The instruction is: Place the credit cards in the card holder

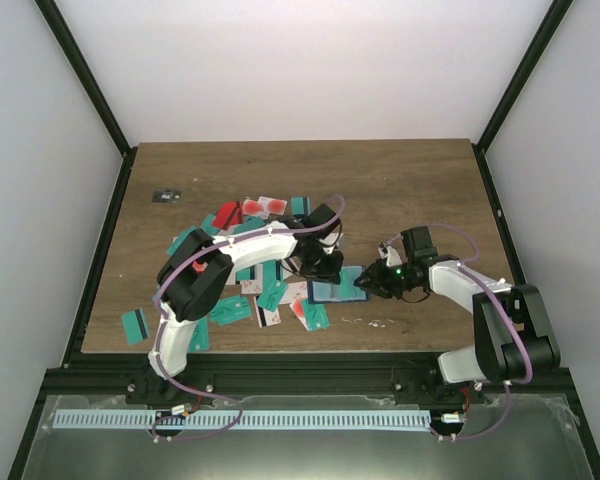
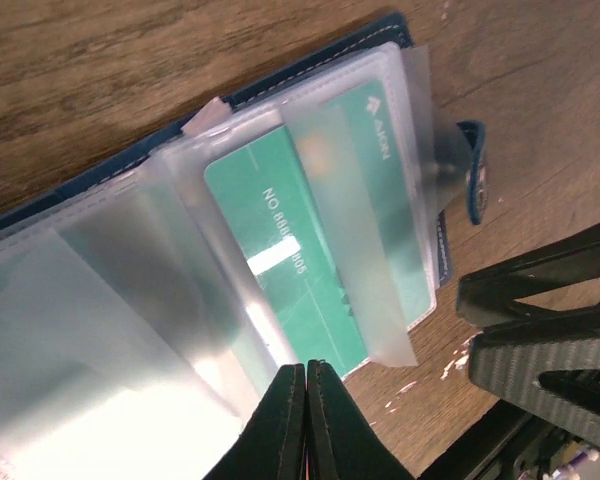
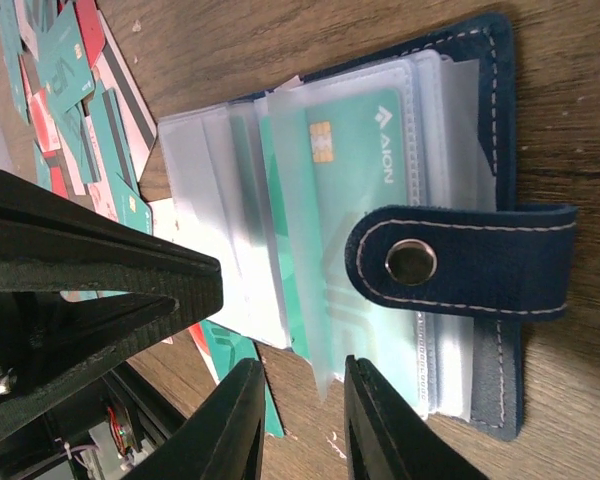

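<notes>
The left gripper [image 2: 306, 368] has its two black fingers pressed together with no gap, tips at the near edge of the clear plastic sleeves. Whether a thin sleeve edge is caught between them cannot be told. Just right of it, the right gripper [image 3: 300, 368] stands slightly apart and holds nothing, with a loose sleeve corner hanging between its fingers.

Both work on the dark navy-blue folding card holder [image 3: 500, 120], which lies open near the table's middle, its snap tab [image 3: 460, 262] folded across. A teal plastic card [image 3: 355, 150] already sits in one sleeve.

Many teal, red and white credit cards [image 1: 230, 310] lie scattered left of the holder on the brown wooden table [image 1: 400, 180].

The step in hand looks like seating a card or parting the sleeves. Next comes fetching a loose card, which needs an empty pocket held open and the holder kept from sliding.
</notes>
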